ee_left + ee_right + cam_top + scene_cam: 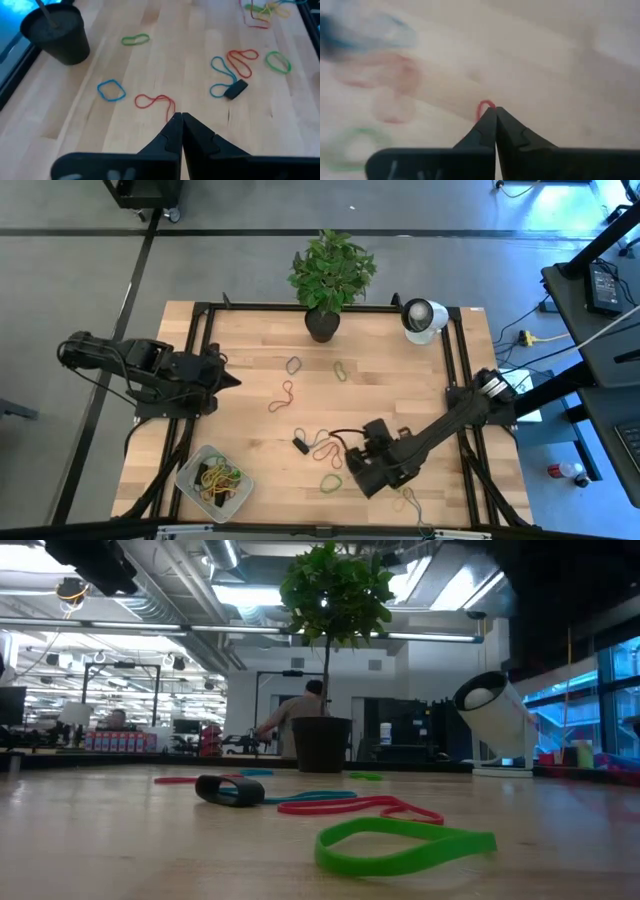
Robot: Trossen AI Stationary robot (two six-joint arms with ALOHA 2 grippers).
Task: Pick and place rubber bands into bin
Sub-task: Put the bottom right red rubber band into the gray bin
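The right gripper (352, 448) was low over the table's near-middle area, its fingers (495, 125) pressed together on a red band (485, 106) whose small loop showed just past the tips. The left gripper (232, 380) waited at the table's left side, its fingers (180, 131) together with nothing between them.

The bin (187, 476) sat at the near-left corner and held several rubber bands (218, 477), yellow-green and dark. Loose bands remained on the wood: a green band (330, 482) near the right gripper, a blue band (293, 365) and a second green band (341, 369) farther back, and a red loop (283, 396) between them and the bin. A small black block (300, 445) lay just left of the right gripper. The plant pot (322, 325) stood at the far edge, with a white round device (423, 317) to its right.
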